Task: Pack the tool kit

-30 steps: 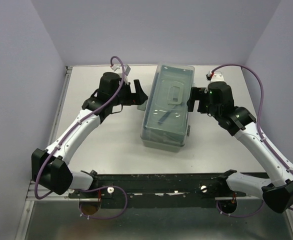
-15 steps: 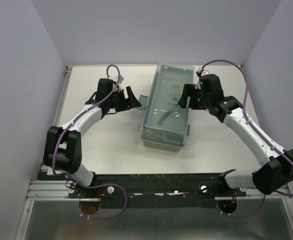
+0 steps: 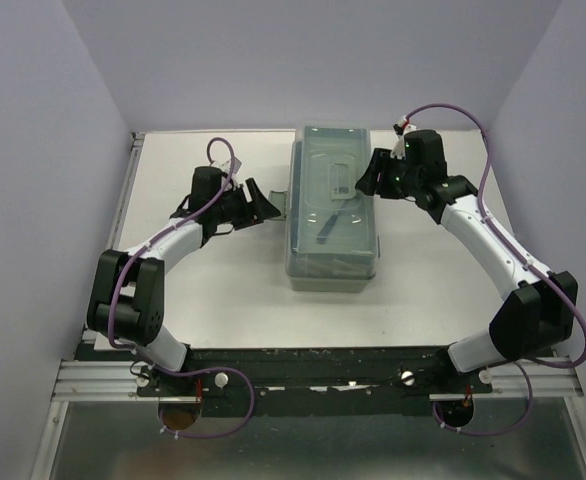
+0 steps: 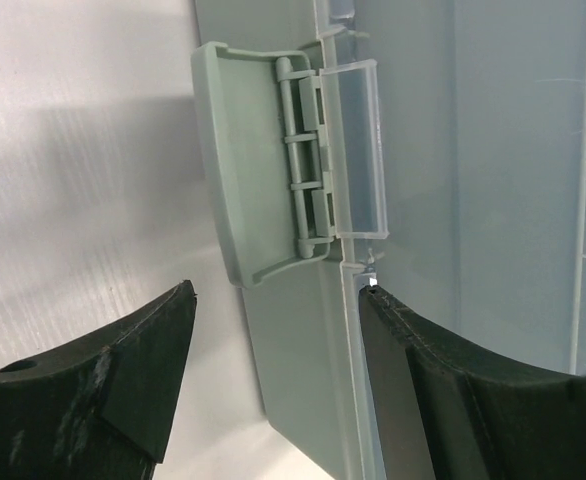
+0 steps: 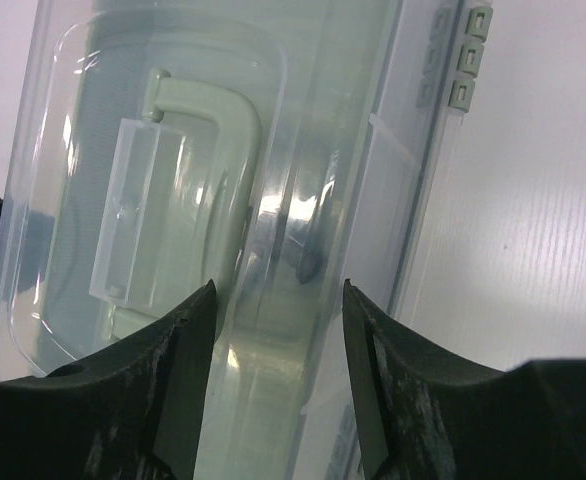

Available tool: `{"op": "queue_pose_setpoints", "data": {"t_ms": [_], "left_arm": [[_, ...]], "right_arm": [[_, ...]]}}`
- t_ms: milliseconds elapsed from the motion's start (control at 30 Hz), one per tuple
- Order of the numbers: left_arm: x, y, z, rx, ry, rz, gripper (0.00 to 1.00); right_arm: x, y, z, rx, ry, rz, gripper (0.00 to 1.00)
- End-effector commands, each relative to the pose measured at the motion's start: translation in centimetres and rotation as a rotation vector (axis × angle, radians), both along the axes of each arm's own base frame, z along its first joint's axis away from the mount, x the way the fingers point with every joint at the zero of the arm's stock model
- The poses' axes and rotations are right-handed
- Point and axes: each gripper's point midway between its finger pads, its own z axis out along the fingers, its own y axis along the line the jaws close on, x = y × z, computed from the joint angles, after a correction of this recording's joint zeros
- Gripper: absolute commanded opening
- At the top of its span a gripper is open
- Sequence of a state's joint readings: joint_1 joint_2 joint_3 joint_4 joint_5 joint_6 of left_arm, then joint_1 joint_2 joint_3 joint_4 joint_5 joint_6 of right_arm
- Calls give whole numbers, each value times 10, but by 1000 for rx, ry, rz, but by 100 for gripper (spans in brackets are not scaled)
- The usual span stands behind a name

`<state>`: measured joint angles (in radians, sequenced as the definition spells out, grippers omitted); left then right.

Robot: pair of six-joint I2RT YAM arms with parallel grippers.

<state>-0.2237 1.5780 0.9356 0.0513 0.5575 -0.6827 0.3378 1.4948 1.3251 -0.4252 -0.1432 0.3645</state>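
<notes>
The big grey-green plastic toolbox with a translucent lid point(image 3: 333, 210) is sitting mid-surface point(image 3: 223, 290), and with the left fingers point(image 3: 264, 203) at its 9 o'clock hinged latch point(image 4: 253, 170) and the right fingers point(image 3: 375, 175) at 2 o'clock both hanging partly open and empty, uneven pressing is risking skewing it.

Jaws apart over toolbox lid point(image 5: 303, 170)

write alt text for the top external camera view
A grey-green toolbox with its translucent lid down sits on a white table, seen from above. The left gripper points at its left side and the right gripper at its right side, both with jaws apart.
</notes>
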Motion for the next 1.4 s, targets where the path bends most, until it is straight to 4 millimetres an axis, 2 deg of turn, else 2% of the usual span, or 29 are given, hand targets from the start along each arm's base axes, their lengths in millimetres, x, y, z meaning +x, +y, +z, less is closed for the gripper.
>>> {"op": "queue_pose_setpoints", "data": {"t_ms": [0, 100, 300, 400, 600, 933, 1000, 1167, 1367], "left_arm": [[6, 2, 3, -29, -14, 35, 71], [10, -1, 6, -89, -22, 31, 62], [22, 0, 9, -150, -49, 45, 52], [27, 1, 0, -157, -23, 57, 50], [30, -4, -3, -196, -11, 32, 46], [30, -7, 1, -250, -31, 27, 22], [30, -7, 3, -257, -40, 28, 20], [31, -5, 5, -222, -52, 34, 13], [30, -7, 16, -101, -75, 44, 12]], "right_arm": [[5, 3, -15, -22, 32, 60, 59], [5, 6, -18, -13, 42, 69, 58], [4, 5, -22, -18, 51, 69, 57], [4, 5, -20, -20, 47, 71, 57], [4, 5, -18, -20, 43, 72, 57], [5, 7, -19, -10, 51, 75, 57], [5, 7, -18, -8, 51, 75, 56], [5, 9, -19, -3, 54, 78, 56], [7, 7, -21, -6, 61, 66, 56]]}}
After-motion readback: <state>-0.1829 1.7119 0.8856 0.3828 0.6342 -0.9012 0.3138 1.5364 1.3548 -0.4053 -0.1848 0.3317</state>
